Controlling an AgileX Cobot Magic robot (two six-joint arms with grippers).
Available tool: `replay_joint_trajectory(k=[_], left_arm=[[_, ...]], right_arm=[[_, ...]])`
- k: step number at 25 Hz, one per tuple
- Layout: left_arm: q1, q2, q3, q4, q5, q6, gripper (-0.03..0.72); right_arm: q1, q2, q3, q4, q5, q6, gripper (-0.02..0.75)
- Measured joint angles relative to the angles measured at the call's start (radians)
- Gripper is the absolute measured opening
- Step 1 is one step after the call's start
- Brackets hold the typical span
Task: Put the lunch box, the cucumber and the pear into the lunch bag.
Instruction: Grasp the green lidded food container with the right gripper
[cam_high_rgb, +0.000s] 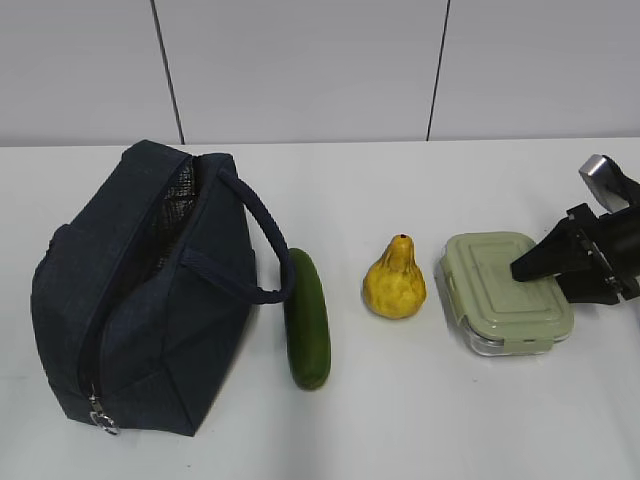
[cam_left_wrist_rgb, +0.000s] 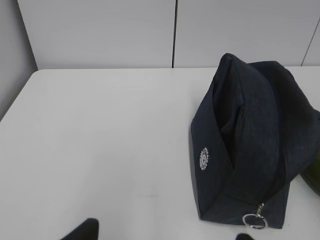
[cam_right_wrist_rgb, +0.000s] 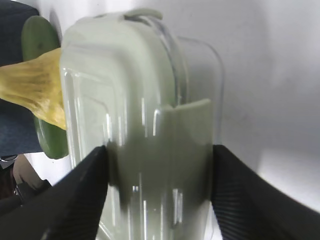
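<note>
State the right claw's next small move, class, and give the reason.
Probably close the right claw fully on the lunch box and lift. In the right wrist view its fingers flank the box's sides at the clip, and the box sits on the table, outside the open lunch bag.

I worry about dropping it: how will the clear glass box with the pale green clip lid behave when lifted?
The clear glass box with the pale green clip lid probably feels stiff and heavy for its size. Its smooth glass walls may slip between the right gripper fingers. Being glass, it would likely break if dropped.
</note>
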Motion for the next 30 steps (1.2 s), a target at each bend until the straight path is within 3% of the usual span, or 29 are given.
replay_joint_trajectory(k=[12, 18, 30], left_arm=[[0.0, 0.0, 0.0, 0.0, 0.0, 0.0, 0.468], [0.0, 0.0, 0.0, 0.0, 0.0, 0.0, 0.468], [0.0, 0.0, 0.0, 0.0, 0.0, 0.0, 0.468]], right_arm=[[0.0, 0.0, 0.0, 0.0, 0.004, 0.0, 0.461], [0.0, 0.0, 0.0, 0.002, 0.018, 0.0, 0.395], [0.0, 0.0, -0.002, 0.002, 0.019, -0.002, 0.389]])
